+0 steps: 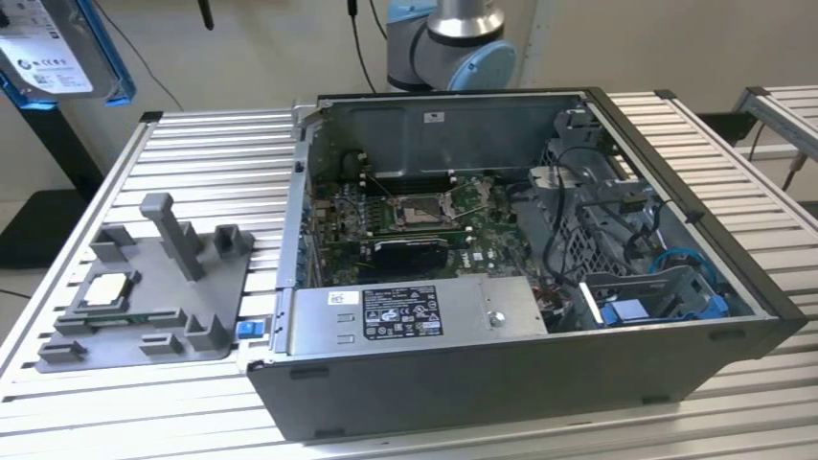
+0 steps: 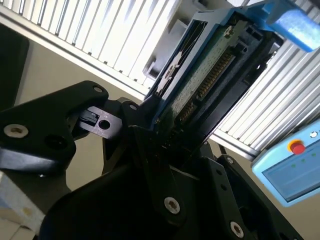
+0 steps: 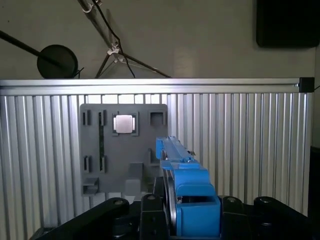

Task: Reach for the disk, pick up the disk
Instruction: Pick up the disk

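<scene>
The disk [image 1: 54,56] hangs at the upper left of the exterior view. Lower left, a grey fixture [image 1: 153,297] lies on the bench [image 1: 217,144], with the open computer case [image 1: 511,393] at centre. In the second wrist view the gripper [image 2: 172,132] has its jaws clamped on the disk.

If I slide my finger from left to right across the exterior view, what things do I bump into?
disk, up high → grey holder tray → power supply → blue drive bay
</scene>
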